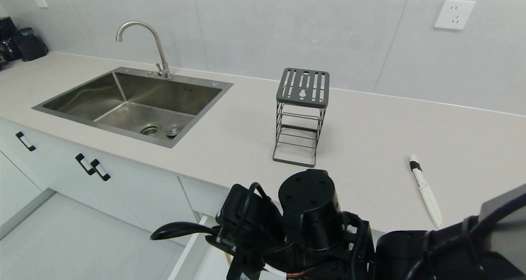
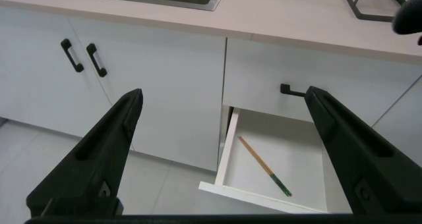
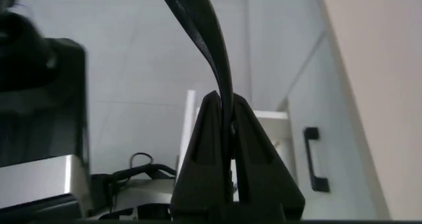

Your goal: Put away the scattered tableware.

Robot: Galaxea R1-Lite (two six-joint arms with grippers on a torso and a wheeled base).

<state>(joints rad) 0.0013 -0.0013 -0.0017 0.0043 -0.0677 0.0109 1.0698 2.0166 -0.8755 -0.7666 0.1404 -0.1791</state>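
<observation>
Spoon (image 1: 176, 230): black, closest in the head view, its bowl jutting out below and in front of the rack (image 1: 302, 117), past the worktop (image 1: 230, 148) edge.
Knife (image 1: 425, 189): white, flat on the worktop, right of the rack and apart from it.
Sink (image 1: 131, 103): left of the rack.
Left pincer (image 2: 224, 95): left wrist view, fingers spread wide, nothing between them.
Drawer (image 2: 225, 151): pulled out, below the rack's stretch of worktop; one chopstick (image 2: 264, 166) lies inside.
Right pincer (image 3: 227, 102): right wrist view, clenched on the spoon's thin handle.
</observation>
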